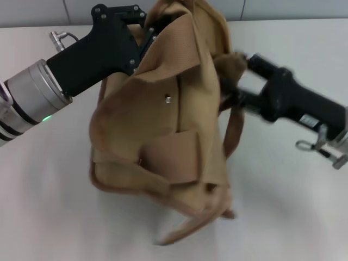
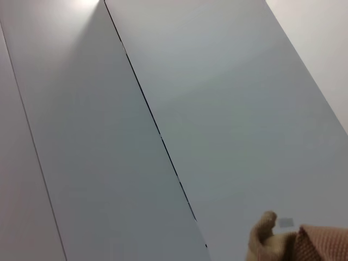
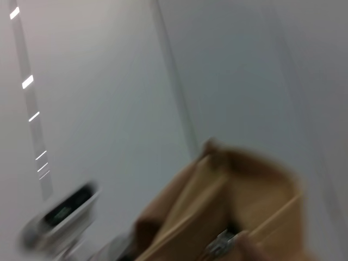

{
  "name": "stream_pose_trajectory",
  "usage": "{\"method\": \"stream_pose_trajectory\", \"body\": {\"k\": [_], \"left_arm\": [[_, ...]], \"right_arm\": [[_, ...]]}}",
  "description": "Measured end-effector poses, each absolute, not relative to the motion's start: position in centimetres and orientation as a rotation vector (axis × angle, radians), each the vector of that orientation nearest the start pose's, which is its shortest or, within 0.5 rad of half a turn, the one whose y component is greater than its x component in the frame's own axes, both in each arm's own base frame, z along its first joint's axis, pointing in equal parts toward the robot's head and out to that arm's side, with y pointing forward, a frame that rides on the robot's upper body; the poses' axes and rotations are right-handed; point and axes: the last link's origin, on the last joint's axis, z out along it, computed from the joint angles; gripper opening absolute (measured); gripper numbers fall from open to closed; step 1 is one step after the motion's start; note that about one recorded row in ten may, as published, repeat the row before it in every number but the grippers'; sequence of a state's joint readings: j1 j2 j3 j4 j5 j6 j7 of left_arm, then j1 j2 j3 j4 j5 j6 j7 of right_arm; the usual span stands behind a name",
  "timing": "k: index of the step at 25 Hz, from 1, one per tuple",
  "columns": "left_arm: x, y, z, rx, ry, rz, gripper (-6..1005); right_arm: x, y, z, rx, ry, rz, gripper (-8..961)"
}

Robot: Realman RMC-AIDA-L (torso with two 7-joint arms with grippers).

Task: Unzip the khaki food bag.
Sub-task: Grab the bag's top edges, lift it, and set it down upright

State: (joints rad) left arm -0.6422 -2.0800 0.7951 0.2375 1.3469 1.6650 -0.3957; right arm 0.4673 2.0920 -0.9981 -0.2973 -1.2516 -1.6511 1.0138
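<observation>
Up off the white table [image 1: 43, 190], khaki food bag [image 1: 163, 136] tilted, left gripper [image 1: 142, 30] and right gripper [image 1: 235, 76] each at its upper edge, grips impossible to tell, silver snap [image 1: 168, 99] showing, no readable writing.

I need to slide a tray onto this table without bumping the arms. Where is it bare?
The table is bare at the near left, below the left gripper, and at the near right, below the right gripper. The middle is crowded: the khaki food bag sits between both grippers, its handle trailing toward the near edge.
</observation>
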Motion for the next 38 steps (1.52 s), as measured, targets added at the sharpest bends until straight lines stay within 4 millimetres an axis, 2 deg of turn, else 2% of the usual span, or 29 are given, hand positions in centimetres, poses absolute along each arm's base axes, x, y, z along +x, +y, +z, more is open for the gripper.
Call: {"method": "stream_pose_trajectory", "body": {"k": [3,5,11,19,25,29,38], "left_arm": [[-19.7,33.9,-1.4,-2.202,0.313,-1.164,59],[-19.7,33.9,-1.4,-2.204,0.315,-1.165,58],[-19.6,33.7,-1.5,-2.211,0.326,-1.17,58],[-19.5,33.6,-1.6,-2.215,0.343,-1.173,58],[-19.5,33.6,-1.7,-2.212,0.356,-1.169,58],[-19.1,33.8,-1.7,-2.213,0.369,-1.173,59],[-19.0,34.0,-1.6,-2.21,0.373,-1.173,58]], "right_arm": [[23.9,30.6,-1.4,-2.214,0.523,1.453,838],[23.5,31.1,-1.1,-2.183,0.509,1.472,838],[21.3,33.3,-1.9,-2.21,0.503,1.476,838],[19.9,35.1,-3.4,-2.297,0.523,1.39,839],[19.9,34.5,-4.0,-2.409,0.534,1.341,839],[20.5,33.0,-4.3,-2.519,0.528,1.281,839],[22.3,30.7,-3.3,-2.548,0.482,1.245,839]]}}
